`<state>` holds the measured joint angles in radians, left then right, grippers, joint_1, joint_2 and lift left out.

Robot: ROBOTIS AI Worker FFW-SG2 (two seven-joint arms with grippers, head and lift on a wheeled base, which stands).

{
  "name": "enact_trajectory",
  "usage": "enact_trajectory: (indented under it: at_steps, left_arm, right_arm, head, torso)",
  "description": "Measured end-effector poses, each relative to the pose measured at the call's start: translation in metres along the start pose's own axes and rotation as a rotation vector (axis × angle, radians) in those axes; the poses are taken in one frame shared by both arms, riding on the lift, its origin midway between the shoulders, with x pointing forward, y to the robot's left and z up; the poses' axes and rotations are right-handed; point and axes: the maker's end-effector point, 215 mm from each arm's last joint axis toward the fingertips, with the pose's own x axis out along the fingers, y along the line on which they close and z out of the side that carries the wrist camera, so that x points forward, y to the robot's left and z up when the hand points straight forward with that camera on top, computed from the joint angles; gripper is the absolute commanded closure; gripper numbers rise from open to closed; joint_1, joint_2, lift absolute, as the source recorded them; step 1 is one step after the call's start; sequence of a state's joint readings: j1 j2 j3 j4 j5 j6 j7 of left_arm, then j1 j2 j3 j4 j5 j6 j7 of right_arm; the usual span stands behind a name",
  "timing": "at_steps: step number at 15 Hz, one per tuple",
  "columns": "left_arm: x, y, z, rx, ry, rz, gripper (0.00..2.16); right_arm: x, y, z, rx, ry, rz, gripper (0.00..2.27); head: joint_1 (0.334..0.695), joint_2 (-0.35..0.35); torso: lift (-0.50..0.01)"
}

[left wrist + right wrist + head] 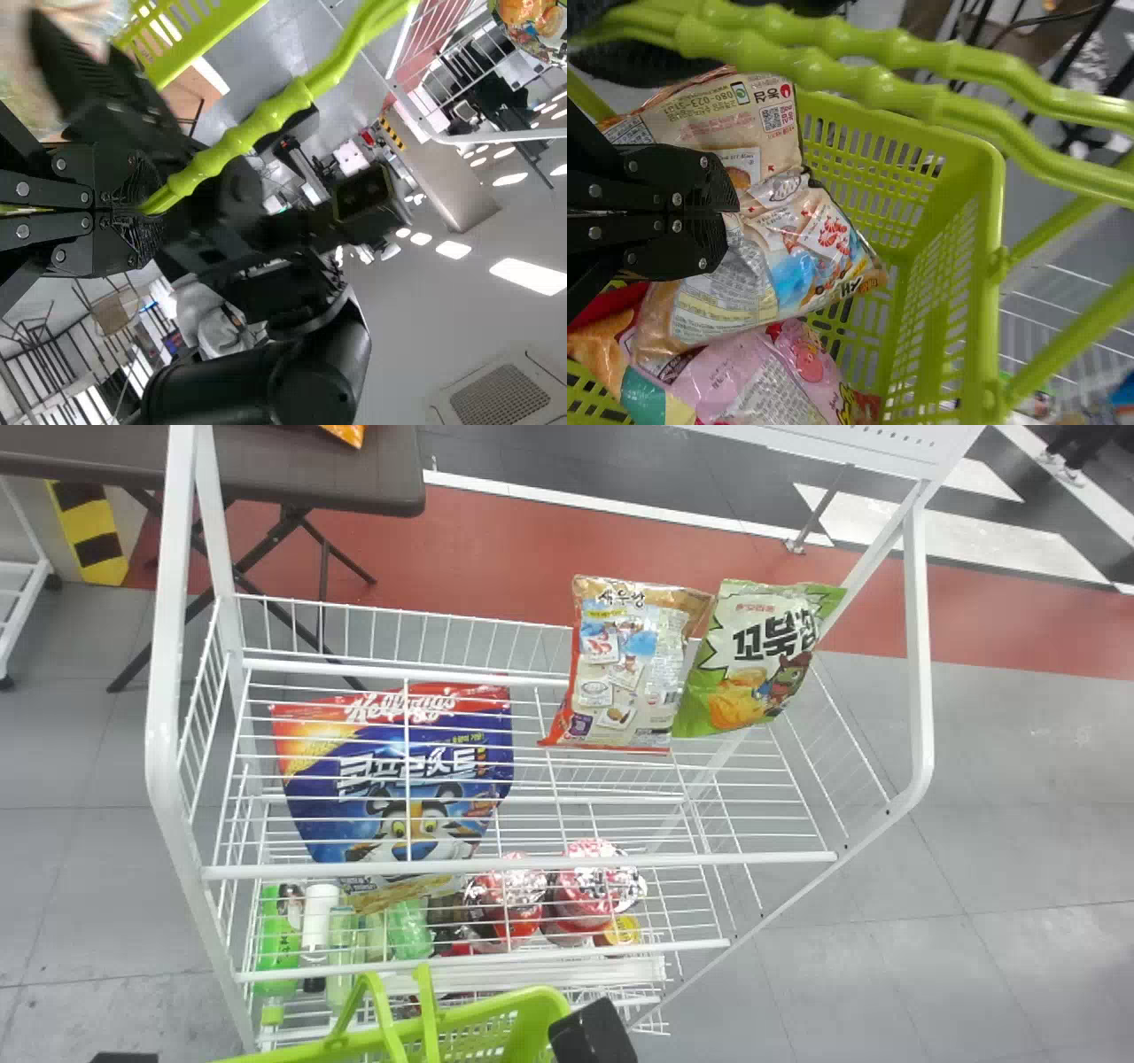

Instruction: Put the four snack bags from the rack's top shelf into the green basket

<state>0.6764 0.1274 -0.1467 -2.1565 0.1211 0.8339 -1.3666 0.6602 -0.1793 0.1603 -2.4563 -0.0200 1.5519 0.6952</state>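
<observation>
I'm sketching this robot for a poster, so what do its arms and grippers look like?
The left gripper and the right gripper match: black, with flat fingers dotted with round silvery bolts and finely ridged near the tips. In the left wrist view, a black robot arm shows thick, rounded, tube-like segments with a smooth surface.

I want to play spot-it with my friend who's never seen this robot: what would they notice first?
Probably the bright green basket with shiny snack bags inside, where the robot's black right hand pinches one bag. Next, maybe the big blue cereal bag with a cartoon tiger, seen through the wires of the white rack. Two more snack bags, one mostly green, stand on its top shelf.
</observation>
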Motion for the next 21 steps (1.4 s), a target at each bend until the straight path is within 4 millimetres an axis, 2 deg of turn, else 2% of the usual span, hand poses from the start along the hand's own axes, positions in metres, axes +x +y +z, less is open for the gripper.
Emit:
enact_trajectory:
  at_steps: [1,5,8,11,14,16,18,21]
  left_arm:
    - [0.000,0.000,0.000,0.000,0.000,0.000,1.54]
    - [0.000,-0.002,-0.001,0.000,-0.001,-0.003,1.54]
    - [0.000,-0.005,-0.001,0.002,0.000,-0.004,1.54]
    - [0.001,-0.007,-0.001,0.005,0.002,-0.006,1.54]
    - [0.002,-0.009,-0.002,0.004,0.004,-0.007,1.54]
    - [0.002,-0.010,-0.003,0.005,0.007,-0.008,1.54]
    - [0.002,-0.009,-0.003,0.003,0.014,-0.008,1.54]
    - [0.001,-0.008,-0.004,-0.005,0.021,-0.010,1.54]
  right_arm:
    - [0.000,-0.008,0.002,0.002,-0.007,-0.021,0.00]
    - [-0.014,-0.044,0.045,-0.059,-0.151,-0.109,0.05]
    - [-0.037,-0.064,0.094,-0.144,-0.324,-0.164,0.05]
    - [-0.074,-0.071,0.158,-0.284,-0.556,-0.219,0.05]
    - [-0.128,-0.081,0.235,-0.429,-0.841,-0.362,0.06]
    - [-0.160,-0.101,0.280,-0.467,-0.995,-0.474,0.06]
    - [-0.200,-0.130,0.323,-0.469,-1.163,-0.616,0.06]
    - [-0.226,-0.178,0.362,-0.415,-1.232,-0.762,0.06]
  head:
    - [0.695,-0.350]
    - [0.695,-0.350]
    - [0.695,-0.350]
    - [0.695,-0.350]
    - [0.695,-0.350]
    - [0.695,-0.350]
    - [0.695,-0.350]
    - [0.695,-0.350]
  torso:
    - [0.000]
    - [0.000]
    - [0.000]
    - [0.000]
    - [0.000]
    - [0.000]
    - [0.000]
    - [0.000]
